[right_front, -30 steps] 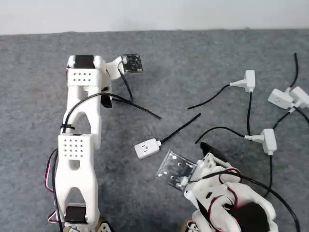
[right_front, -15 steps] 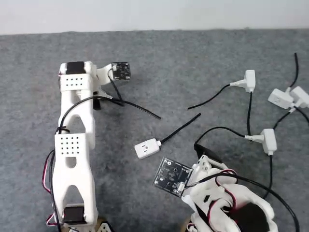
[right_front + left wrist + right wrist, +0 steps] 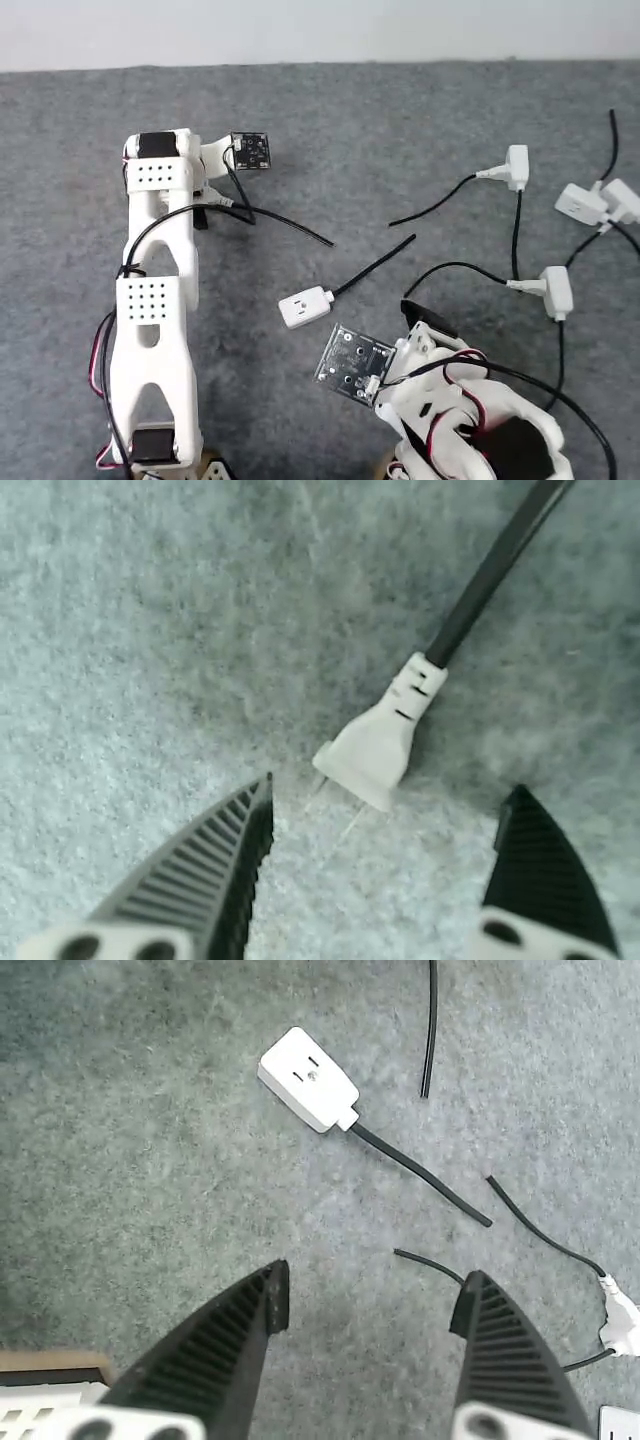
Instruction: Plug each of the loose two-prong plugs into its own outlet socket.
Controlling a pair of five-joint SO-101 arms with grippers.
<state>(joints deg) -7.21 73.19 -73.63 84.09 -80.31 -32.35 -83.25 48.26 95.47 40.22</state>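
A white two-prong plug (image 3: 375, 745) lies on the grey carpet, its black cord (image 3: 495, 565) running away from it. My left gripper (image 3: 392, 788) is open just over it, prongs pointing in between the fingers, one finger (image 3: 235, 865) to each side. In the high view this plug (image 3: 222, 200) peeks out beside the left arm. A white outlet socket (image 3: 308, 1080) lies face up ahead of my open right gripper (image 3: 374, 1278), well apart from it. In the high view that socket (image 3: 305, 307) lies mid-table, and the right gripper (image 3: 420, 318) sits at the bottom right.
Two more white plugs (image 3: 515, 167) (image 3: 555, 290) lie at the right, with black cords trailing. Two further sockets (image 3: 580, 203) (image 3: 625, 200) sit at the right edge. Loose cord ends (image 3: 405, 215) cross the middle of the carpet.
The left arm has swung a little to the left and its wrist has turned. The right wrist has shifted slightly toward the table's near edge.
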